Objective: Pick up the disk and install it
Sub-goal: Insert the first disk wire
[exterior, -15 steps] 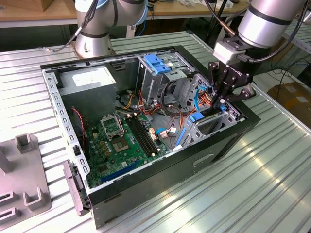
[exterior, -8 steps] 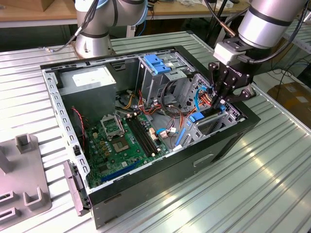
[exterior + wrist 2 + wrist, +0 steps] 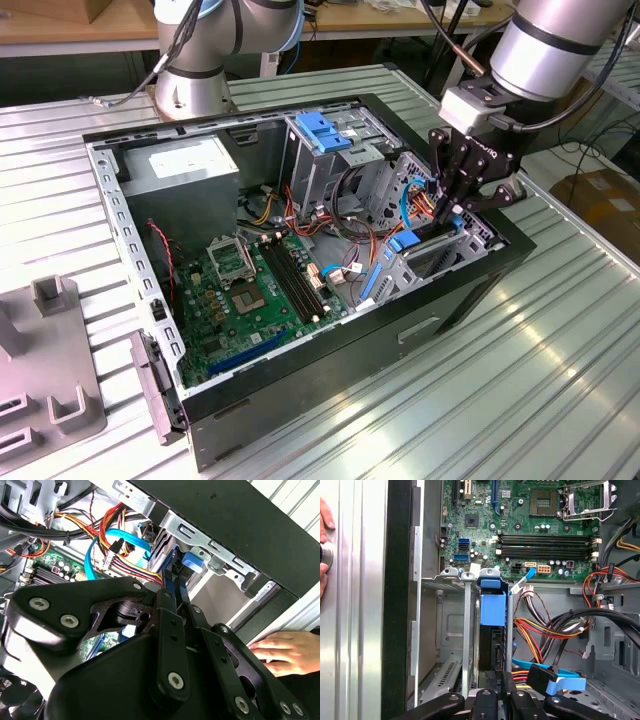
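The disk [image 3: 493, 606], a dark slab in a bright blue carrier, stands on edge in a metal bay slot at the front corner of the open computer case [image 3: 330, 350]. In the exterior view its blue carrier [image 3: 405, 242] shows just below my gripper [image 3: 452, 215], which reaches down into the bay from above. In the second wrist view my black fingers converge on the disk's blue rail [image 3: 169, 577], and my gripper [image 3: 172, 585] looks shut on it. In the first wrist view my gripper [image 3: 496, 696] sits at the disk's near end.
Orange, red and blue cables [image 3: 545, 630] crowd beside the bay. A tall metal cage with a fixed blue latch [image 3: 322, 130] stands behind, with the motherboard [image 3: 250, 290] at the exterior view's left. A person's hand [image 3: 290, 650] rests on the ribbed table beside the case.
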